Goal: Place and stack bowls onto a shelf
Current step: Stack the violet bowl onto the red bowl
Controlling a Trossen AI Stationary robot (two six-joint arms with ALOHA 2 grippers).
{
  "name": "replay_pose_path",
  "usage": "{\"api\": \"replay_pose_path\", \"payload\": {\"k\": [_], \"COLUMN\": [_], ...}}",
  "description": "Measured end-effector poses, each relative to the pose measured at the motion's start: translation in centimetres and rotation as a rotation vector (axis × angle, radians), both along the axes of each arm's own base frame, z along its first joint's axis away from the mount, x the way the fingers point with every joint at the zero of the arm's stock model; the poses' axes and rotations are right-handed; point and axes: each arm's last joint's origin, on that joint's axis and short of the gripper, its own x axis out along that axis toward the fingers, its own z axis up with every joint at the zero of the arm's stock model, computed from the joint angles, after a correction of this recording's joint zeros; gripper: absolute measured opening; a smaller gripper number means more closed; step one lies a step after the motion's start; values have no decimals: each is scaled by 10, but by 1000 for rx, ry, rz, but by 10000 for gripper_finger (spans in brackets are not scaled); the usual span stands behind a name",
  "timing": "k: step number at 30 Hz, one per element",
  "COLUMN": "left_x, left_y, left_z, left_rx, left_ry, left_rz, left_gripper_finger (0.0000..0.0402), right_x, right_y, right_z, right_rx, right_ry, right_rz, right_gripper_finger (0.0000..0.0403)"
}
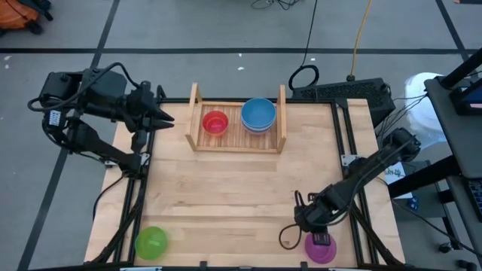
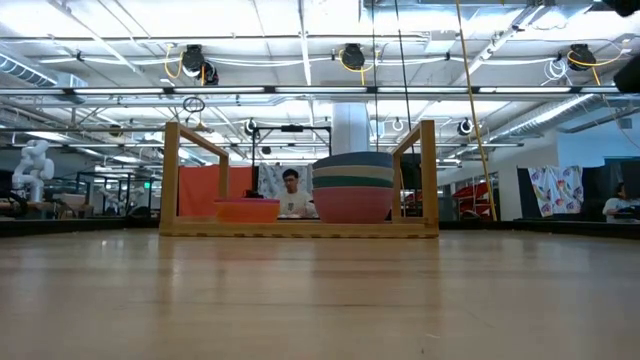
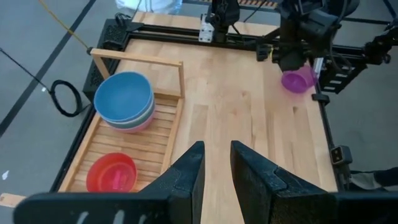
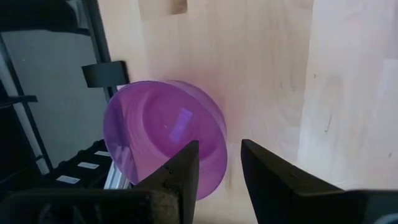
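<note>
Right gripper [image 4: 219, 163] hovers over purple bowl [image 4: 165, 134] at table's near right edge, jaws parted, nothing held. Bowl looks tilted; one finger should go inside rim, other outside, then close firmly. Shelf [image 1: 238, 140] holds red bowl [image 1: 215, 122] beside blue-topped stack [image 1: 258, 114]. Left gripper [image 3: 216, 174] waits, empty, slightly parted, near shelf.

The light-wood counter [image 1: 241, 196] fills the middle of the scene, its planks running side to side inside a dark metal frame. At twelve o'clock on it stands the shelf [image 1: 237, 143], a small slatted rack with an upright board at each end. On its slats, the red bowl [image 1: 215, 122] sits alone toward the nine o'clock end, and a stack topped by the blue bowl [image 1: 258, 114] sits just beside it toward three o'clock. The green bowl [image 1: 151, 242] lies on the counter at seven o'clock. The purple bowl [image 1: 320, 248] lies at five o'clock, tilted at the very edge.
</note>
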Motion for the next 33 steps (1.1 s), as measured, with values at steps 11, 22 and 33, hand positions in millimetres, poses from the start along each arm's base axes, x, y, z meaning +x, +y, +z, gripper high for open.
{"api": "replay_pose_path", "payload": {"k": [11,22,33], "left_x": [-6,-12,-14], "left_y": [-1,-1,-1], "left_z": [2,3,3], "left_rx": [-13,-12,-17], "left_ry": [-14,-27,-31], "left_rz": [-13,-14,-10], "left_gripper_finger": [81,81,81], "right_x": [-2,-9,-14], "right_y": [11,8,3], "right_z": [-17,-43,-68], "right_rx": [-43,7,57], "right_ry": [-13,5,-11], "right_rz": [21,8,-88], "right_gripper_finger": [111,111,111]}}
